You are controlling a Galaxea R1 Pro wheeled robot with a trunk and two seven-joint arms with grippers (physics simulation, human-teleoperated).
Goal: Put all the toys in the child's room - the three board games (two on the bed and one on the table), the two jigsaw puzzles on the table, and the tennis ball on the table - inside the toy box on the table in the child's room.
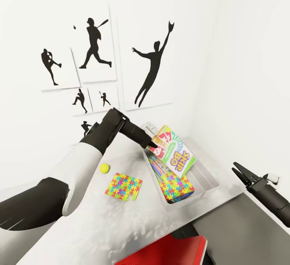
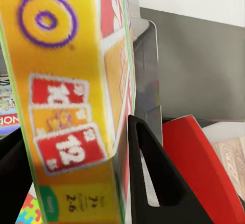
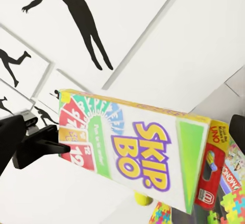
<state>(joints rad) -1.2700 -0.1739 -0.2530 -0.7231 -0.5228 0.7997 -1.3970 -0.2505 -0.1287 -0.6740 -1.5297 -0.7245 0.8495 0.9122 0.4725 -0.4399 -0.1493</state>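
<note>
- White wall (image 1: 193, 23) behind the table (image 1: 121, 224) is showing black sports silhouette pictures (image 1: 151, 61).
- Toy box (image 1: 209, 184) is sitting far right on the table; one jigsaw puzzle (image 1: 175, 187) and other boxed games are lying inside it.
- Second jigsaw puzzle (image 1: 124, 186) and tennis ball (image 1: 105, 168) are lying on the tabletop left of the box, apart from each other.
- Red object (image 1: 169, 253) is sitting at the near edge.
- Left gripper (image 1: 150, 144) is reaching right over the box, fingers (image 2: 158, 183) clamped on the Skip-Bo box (image 3: 143, 152), holding it tilted above the bin.
- Right gripper (image 1: 240, 172) is hovering near right, jaws wide open, holding nothing.
- Readable: "SKIP BO", "12", "UNO", "MONOPOLY".
</note>
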